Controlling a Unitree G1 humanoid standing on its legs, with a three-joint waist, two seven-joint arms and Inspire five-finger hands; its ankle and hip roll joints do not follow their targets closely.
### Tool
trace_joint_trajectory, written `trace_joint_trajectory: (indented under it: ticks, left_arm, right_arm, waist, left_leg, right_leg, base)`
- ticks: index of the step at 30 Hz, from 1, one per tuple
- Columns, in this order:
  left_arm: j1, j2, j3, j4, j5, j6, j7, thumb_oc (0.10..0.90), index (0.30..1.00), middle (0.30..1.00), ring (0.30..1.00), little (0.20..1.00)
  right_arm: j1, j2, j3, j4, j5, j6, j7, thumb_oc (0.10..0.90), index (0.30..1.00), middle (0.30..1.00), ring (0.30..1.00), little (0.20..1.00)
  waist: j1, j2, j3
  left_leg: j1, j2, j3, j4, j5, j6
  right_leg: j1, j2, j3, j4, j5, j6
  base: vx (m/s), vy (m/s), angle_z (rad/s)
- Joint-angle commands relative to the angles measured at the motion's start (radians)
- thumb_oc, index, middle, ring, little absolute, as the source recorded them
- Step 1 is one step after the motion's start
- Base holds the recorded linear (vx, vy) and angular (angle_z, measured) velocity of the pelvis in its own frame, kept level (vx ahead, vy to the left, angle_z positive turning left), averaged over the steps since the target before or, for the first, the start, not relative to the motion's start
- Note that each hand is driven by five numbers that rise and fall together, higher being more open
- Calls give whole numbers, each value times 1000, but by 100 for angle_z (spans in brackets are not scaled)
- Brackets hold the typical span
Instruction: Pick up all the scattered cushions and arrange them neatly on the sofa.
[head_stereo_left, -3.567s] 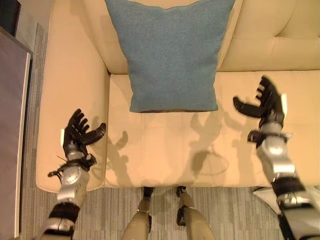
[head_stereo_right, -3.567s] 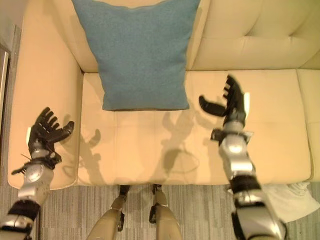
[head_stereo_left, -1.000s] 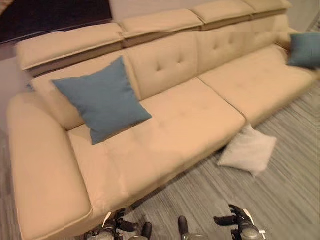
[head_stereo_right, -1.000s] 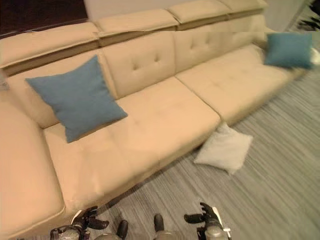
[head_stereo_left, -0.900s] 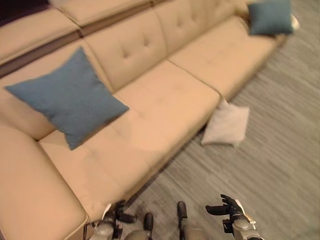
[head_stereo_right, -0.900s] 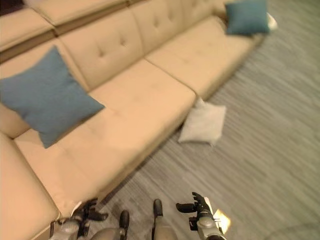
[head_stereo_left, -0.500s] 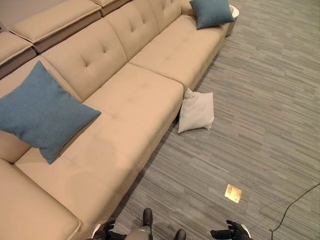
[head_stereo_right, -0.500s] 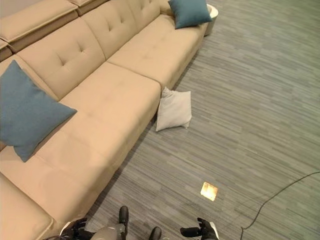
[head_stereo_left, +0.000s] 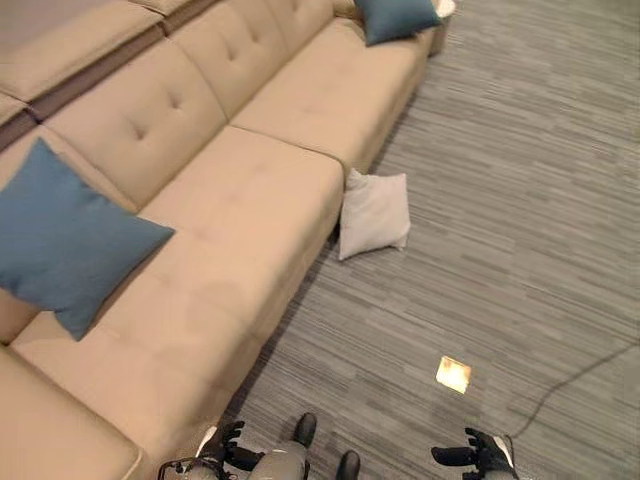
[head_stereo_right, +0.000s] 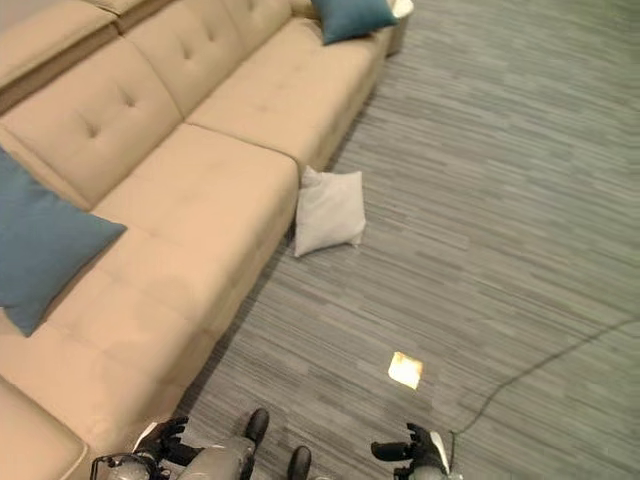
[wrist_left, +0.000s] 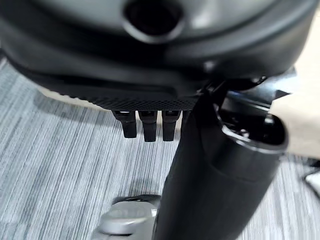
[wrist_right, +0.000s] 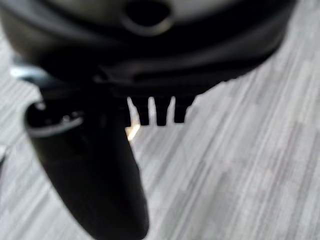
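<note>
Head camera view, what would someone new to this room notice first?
Probably the long beige sofa running along the left, with a blue cushion propped at its near end and another blue one at the far end. Next, the white cushion on the grey striped floor, leaning against the sofa front. Both robot hands hang low and empty, left and right.

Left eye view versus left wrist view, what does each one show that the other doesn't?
The left eye view alone shows the white square cushion lying on the floor against the beige leather sofa's front, two blue fabric cushions on the seat, one near and one at the far end, and the right hand, open. The left wrist view alone shows the left hand's fingers straight from close up. Both share the grey striped carpet and the empty left hand.
</note>
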Motion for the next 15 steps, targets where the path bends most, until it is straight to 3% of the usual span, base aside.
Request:
trace_joint_trajectory:
  ticks: [1,2,5,8,9,10,11,13,15]
  left_arm:
    - [-29,12,26,-7,6,-34,10,800,900,900,900,900]
    - [-29,26,32,-22,5,-33,11,800,900,900,900,900]
    - [-34,38,38,-32,-6,-34,20,800,900,900,900,900]
    - [-36,43,43,-51,-20,-39,27,800,900,900,900,900]
    - [-36,43,43,-51,-20,-39,27,800,900,900,900,900]
    - [-36,45,47,-54,-25,-43,24,800,900,900,900,900]
    - [-35,45,48,-51,-27,-46,26,800,900,900,900,900]
    - [-35,45,49,-49,-28,-48,27,800,900,900,900,900]
    - [-37,41,43,-43,-24,-53,31,800,900,900,900,900]
  right_arm:
    - [-2,-26,13,-35,0,-25,-13,800,900,900,900,900]
    - [-12,-21,19,-43,-4,-21,-3,800,900,900,900,900]
    - [-21,-14,23,-50,-13,-18,1,800,900,900,900,900]
    - [-31,-12,28,-61,-16,-17,0,800,900,900,900,900]
    - [-31,-12,28,-61,-16,-17,0,800,900,900,900,900]
    - [-34,-10,32,-61,-23,-13,-1,800,900,900,900,900]
    - [-34,-9,31,-62,-26,-12,-2,800,900,900,900,900]
    - [-31,-9,29,-63,-28,-10,-1,800,900,900,900,900]
    - [-14,-7,26,-66,-31,-9,-1,800,900,900,900,900]
  waist:
    - [70,-16,-10]
    - [62,-9,3]
    - [49,15,6]
    - [55,28,5]
    - [55,29,6]
    - [56,33,1]
    - [55,33,1]
    - [52,38,2]
    - [28,24,-18]
  left_leg:
    - [18,-11,72,73,-150,26]
    - [52,6,83,75,-165,45]
    - [93,27,91,65,-186,60]
    - [147,54,107,46,-222,54]
    - [148,54,107,45,-222,54]
    - [182,64,116,34,-244,48]
    - [204,67,119,30,-256,43]
    - [233,73,121,23,-269,38]
    - [291,77,105,6,-303,26]
  right_leg:
    - [-99,-63,-5,230,-21,148]
    - [-158,-80,-11,364,13,192]
    - [-218,-121,-59,459,37,214]
    - [-215,-201,-124,351,35,182]
    - [-214,-201,-123,351,35,182]
    - [-242,-253,-155,262,78,180]
    - [-255,-269,-166,210,105,190]
    - [-271,-276,-176,180,134,200]
    - [-279,-263,-150,148,164,213]
  base:
    - [180,132,-113]
    - [182,130,-117]
    - [142,65,-38]
    - [191,-53,-9]
    - [289,-95,-8]
    - [307,-92,-12]
    - [426,-121,-27]
    - [306,-91,-57]
    - [428,-142,-36]
